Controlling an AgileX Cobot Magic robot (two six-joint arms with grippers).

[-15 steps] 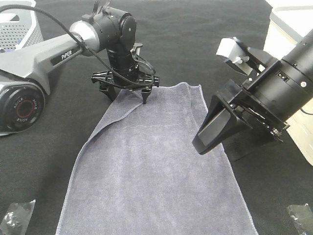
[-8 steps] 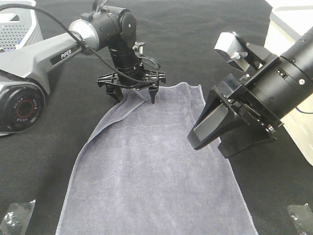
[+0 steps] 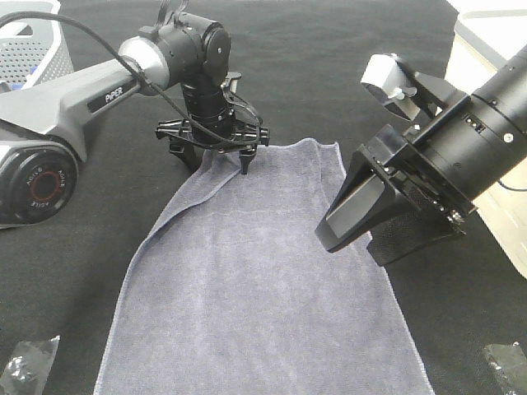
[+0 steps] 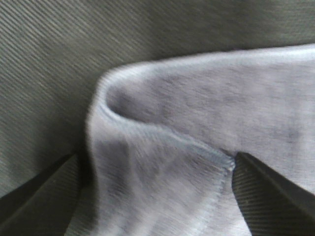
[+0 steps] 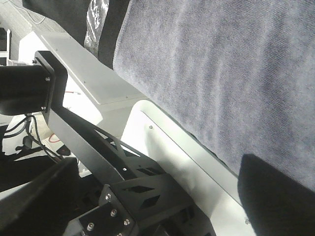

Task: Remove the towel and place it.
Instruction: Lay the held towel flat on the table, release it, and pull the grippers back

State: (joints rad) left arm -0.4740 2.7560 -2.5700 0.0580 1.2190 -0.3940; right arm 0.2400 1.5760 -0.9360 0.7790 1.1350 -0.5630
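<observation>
A large rectangular grey-lavender terry cloth towel (image 3: 263,280) is laid flat on the black fabric table covering (image 3: 329,74). In the exterior high view it is spread from the centre down to 6 o'clock, with part of its left edge folded over in a narrow strip. The left gripper (image 3: 218,163), carried on a grey and black arm (image 3: 82,99), is set down at the towel's 11 o'clock corner with its jaws parted, and nothing is clasped. In the left wrist view that corner is seen rolled into a soft fold with a thin stitched hem (image 4: 216,162). The fold is bracketed by the two dark fingers (image 4: 275,189), one of which appears to be touching the hem. The right gripper (image 3: 354,245) is held over the towel's right edge at about 3 o'clock, its jaws likewise spread wide and empty; the cloth is not touched. A white perforated plastic basket (image 3: 29,45) is seen at 10 o'clock, a white box (image 3: 486,49) at 2 o'clock, a crumpled clear plastic scrap (image 3: 29,366) at 7 o'clock and a second clear scrap (image 3: 506,362) at 5 o'clock.
</observation>
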